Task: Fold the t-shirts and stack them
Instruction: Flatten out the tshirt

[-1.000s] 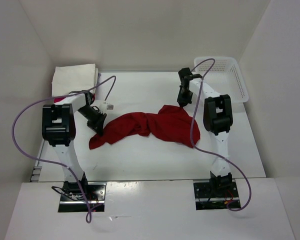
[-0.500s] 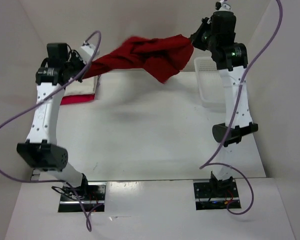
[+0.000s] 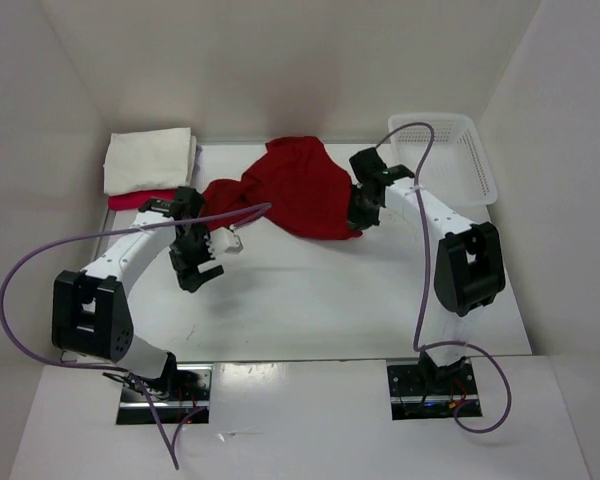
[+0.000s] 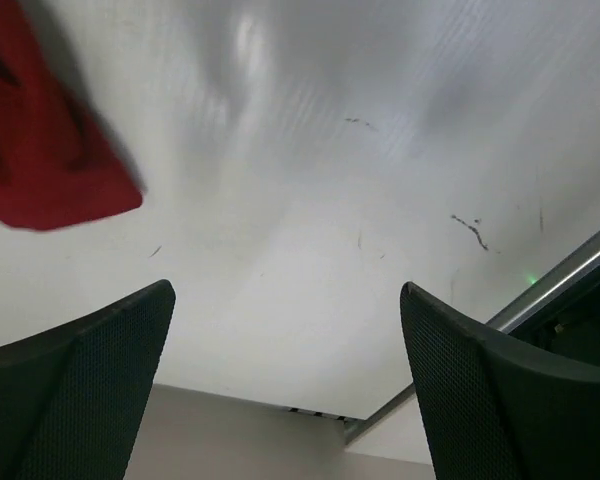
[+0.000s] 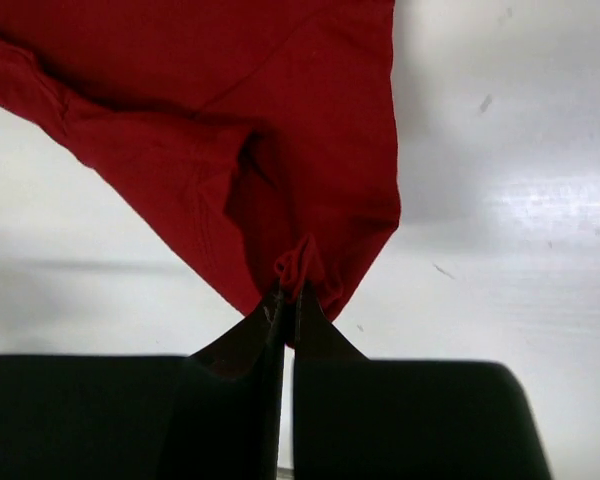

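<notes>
At the desk's far-left corner, a folded cream t-shirt [image 3: 148, 160] tops a magenta t-shirt [image 3: 130, 202]. The left pincer [image 4: 285, 292] gapes wide and empty. The dark red t-shirt [image 3: 300, 190] lies crumpled and unfolded along the far edge, its hem clamped in the right pincer [image 5: 285, 300].

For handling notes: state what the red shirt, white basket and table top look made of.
Red shirt: soft matte cloth; it bunches into folds.
White basket: probably rigid plastic, walls pierced in a lattice.
Table top: hard, smooth, faintly glossy white surface; it shows reflections and small scuffs.
</notes>
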You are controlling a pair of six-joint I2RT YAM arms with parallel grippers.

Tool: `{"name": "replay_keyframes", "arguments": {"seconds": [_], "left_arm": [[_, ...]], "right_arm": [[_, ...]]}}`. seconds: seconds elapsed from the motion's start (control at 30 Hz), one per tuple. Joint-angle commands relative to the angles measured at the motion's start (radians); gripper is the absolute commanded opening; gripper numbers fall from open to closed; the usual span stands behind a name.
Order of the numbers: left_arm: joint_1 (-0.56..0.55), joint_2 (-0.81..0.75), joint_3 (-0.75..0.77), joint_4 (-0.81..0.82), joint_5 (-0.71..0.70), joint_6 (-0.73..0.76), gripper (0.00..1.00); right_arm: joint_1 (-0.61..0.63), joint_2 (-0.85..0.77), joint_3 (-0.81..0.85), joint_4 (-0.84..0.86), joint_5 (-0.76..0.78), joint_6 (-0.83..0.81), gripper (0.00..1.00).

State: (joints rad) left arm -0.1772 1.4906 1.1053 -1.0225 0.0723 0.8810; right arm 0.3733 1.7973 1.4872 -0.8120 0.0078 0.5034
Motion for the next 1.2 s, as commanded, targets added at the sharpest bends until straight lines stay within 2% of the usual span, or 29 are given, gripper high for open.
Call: {"name": "replay_keyframes", "arguments": {"seconds": [0.0, 0.07, 0.1, 0.2, 0.23, 0.27, 0.3, 0.33, 0.4, 0.47, 0.53, 0.6, 0.7, 0.77, 0.83, 0.93, 1.0, 1.17], "left_arm": [[0.053, -0.056, 0.132, 0.0, 0.002, 0.007, 1.0], [0.064, -0.056, 0.16, 0.091, -0.047, -0.066, 1.0], [0.077, -0.046, 0.16, 0.202, -0.112, -0.088, 1.0], [0.077, 0.006, 0.198, 0.391, -0.167, -0.16, 1.0], [0.088, 0.072, 0.227, 0.407, -0.167, -0.186, 1.0], [0.088, 0.117, 0.325, 0.407, -0.149, -0.215, 1.0], [0.097, 0.163, 0.384, 0.391, -0.122, -0.281, 1.0], [0.107, 0.254, 0.439, 0.38, -0.106, -0.312, 1.0], [0.107, 0.33, 0.561, 0.34, -0.071, -0.347, 1.0], [0.096, 0.391, 0.593, 0.329, -0.002, -0.347, 1.0], [0.055, 0.392, 0.576, 0.329, 0.055, -0.295, 1.0], [0.015, 0.401, 0.558, 0.329, 0.066, -0.268, 0.93], [-0.057, 0.419, 0.519, 0.329, 0.077, -0.234, 0.78], [-0.094, 0.431, 0.495, 0.329, 0.086, -0.223, 0.58], [-0.122, 0.442, 0.485, 0.299, 0.115, -0.223, 0.49], [-0.171, 0.442, 0.43, 0.276, 0.156, -0.223, 0.49], [-0.205, 0.442, 0.398, 0.291, 0.138, -0.246, 0.57], [-0.245, 0.476, 0.341, 0.43, -0.099, -0.368, 0.61]], "right_arm": [[-0.011, -0.206, -0.025, 0.125, -0.034, 0.032, 0.0], [-0.02, -0.246, -0.059, 0.114, -0.034, 0.021, 0.0], [-0.031, -0.257, -0.059, 0.103, -0.034, 0.021, 0.0], [-0.054, -0.279, -0.088, 0.067, -0.008, -0.003, 0.0], [-0.054, -0.288, -0.1, 0.051, 0.006, -0.003, 0.0], [-0.065, -0.302, -0.111, 0.01, 0.023, -0.003, 0.0], [-0.091, -0.315, -0.12, -0.009, 0.047, -0.012, 0.0], [-0.109, -0.334, -0.142, -0.027, 0.057, -0.012, 0.0], [-0.166, -0.403, -0.165, -0.075, 0.057, -0.034, 0.0], [-0.263, -0.472, -0.192, -0.095, 0.032, -0.077, 0.0], [-0.334, -0.498, -0.205, -0.095, -0.044, -0.107, 0.0], [-0.349, -0.498, -0.216, -0.084, -0.093, -0.117, 0.0], [-0.358, -0.478, -0.235, -0.047, -0.161, -0.103, 0.0], [-0.358, -0.469, -0.235, -0.038, -0.186, -0.092, 0.0], [-0.358, -0.458, -0.235, -0.027, -0.186, -0.092, 0.0], [-0.358, -0.447, -0.235, -0.027, -0.186, -0.092, 0.0], [-0.358, -0.447, -0.235, -0.027, -0.186, -0.092, 0.0], [-0.358, -0.447, -0.235, -0.027, -0.186, -0.101, 0.0]]}}
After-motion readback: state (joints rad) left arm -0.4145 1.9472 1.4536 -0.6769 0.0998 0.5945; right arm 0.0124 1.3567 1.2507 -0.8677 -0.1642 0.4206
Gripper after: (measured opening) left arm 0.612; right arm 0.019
